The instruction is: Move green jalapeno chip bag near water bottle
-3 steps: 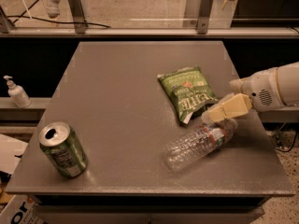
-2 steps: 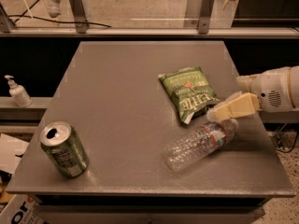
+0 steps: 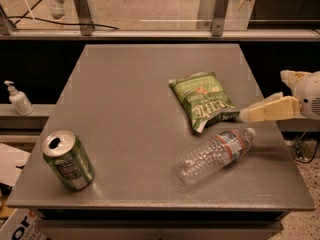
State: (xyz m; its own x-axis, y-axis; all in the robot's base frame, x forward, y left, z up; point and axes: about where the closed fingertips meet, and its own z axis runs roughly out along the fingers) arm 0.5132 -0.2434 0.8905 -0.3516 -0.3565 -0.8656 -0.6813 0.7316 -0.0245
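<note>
The green jalapeno chip bag [image 3: 202, 100] lies flat on the grey table [image 3: 125, 94], right of centre. The water bottle [image 3: 216, 154] lies on its side just in front of the bag, its white cap pointing right, a small gap from the bag's lower corner. My gripper [image 3: 263, 96] reaches in from the right edge with cream fingers [image 3: 270, 110]. It is open and empty. Its lower fingertip sits just right of the bag's lower right corner and above the bottle's cap.
A green soda can [image 3: 67, 160] stands at the front left corner of the table. A white pump dispenser [image 3: 17, 99] sits on a ledge left of the table. A railing with posts [image 3: 217, 9] runs behind the table.
My gripper has drawn back to the right, away from the bag. The bag, the bottle and the can have not moved.
</note>
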